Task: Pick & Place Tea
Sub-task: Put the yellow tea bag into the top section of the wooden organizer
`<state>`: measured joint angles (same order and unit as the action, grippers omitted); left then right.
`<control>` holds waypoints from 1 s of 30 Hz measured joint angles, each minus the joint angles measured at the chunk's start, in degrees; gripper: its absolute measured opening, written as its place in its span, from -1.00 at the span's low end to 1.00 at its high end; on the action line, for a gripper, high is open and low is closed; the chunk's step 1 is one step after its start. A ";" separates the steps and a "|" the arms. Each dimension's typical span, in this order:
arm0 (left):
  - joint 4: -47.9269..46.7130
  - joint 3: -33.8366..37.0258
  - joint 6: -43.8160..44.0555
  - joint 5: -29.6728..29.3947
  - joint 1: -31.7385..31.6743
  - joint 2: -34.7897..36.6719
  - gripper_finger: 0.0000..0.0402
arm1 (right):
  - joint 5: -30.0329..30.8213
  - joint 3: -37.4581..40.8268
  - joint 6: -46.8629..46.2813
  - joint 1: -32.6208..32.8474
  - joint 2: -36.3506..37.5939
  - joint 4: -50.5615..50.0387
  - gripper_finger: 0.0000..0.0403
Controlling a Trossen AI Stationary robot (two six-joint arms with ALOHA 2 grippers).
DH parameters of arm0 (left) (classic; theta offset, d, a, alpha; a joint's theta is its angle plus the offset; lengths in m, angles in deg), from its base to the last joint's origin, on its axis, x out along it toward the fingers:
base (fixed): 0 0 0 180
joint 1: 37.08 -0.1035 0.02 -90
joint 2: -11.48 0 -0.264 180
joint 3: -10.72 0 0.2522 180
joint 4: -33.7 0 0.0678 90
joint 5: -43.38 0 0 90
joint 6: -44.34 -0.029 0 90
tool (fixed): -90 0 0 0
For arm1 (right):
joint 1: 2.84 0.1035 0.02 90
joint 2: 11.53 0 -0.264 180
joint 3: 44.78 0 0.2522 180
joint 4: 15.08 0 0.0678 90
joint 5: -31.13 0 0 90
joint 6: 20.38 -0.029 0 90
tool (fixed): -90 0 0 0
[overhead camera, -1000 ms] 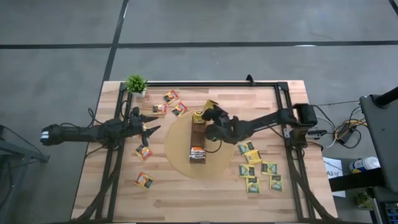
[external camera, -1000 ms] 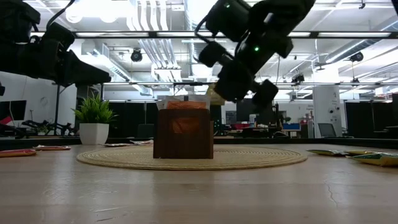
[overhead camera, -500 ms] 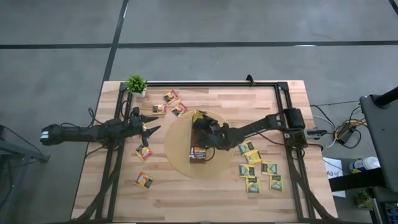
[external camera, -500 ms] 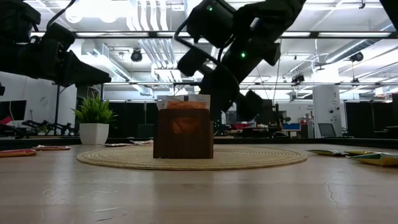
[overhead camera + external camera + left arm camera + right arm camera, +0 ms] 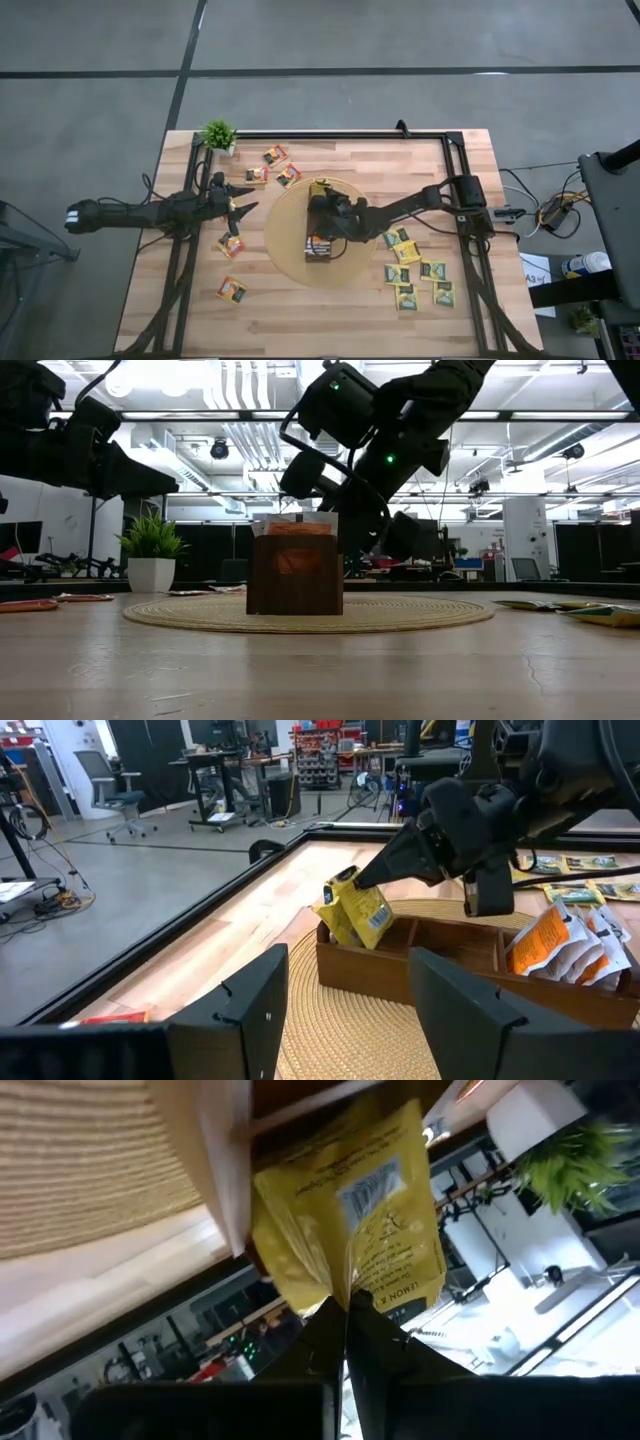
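Since the earlier frame, the right gripper (image 5: 372, 878), pinching a yellow square paper tea sachet (image 5: 354, 910), has descended over the long brown wooden box's (image 5: 440, 965) end compartment.

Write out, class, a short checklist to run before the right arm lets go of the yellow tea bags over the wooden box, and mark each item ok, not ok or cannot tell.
1. Right gripper shut on the yellow tea bags: ok.
2. Yellow tea bags over the end compartment of the wooden box: ok, they hang at its rim.
3. Yellow tea bags fully down inside that compartment: not ok, most of them stand above the rim.
4. Left gripper open and off to the side, clear of the round mat: ok.
5. Orange tea bags already filed in another compartment, not blocking this one: ok.
6. Room left in the end compartment: cannot tell.
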<state>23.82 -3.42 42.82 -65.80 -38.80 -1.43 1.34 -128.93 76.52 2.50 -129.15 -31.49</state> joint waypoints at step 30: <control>-0.02 -0.02 0.00 0.00 -0.02 0.02 0.01 | -8.23 -3.49 -13.08 -1.02 0.54 -5.72 -0.79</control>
<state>23.80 -3.44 42.82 -65.80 -38.82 -1.41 -6.89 -132.42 63.44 1.49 -128.61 -37.20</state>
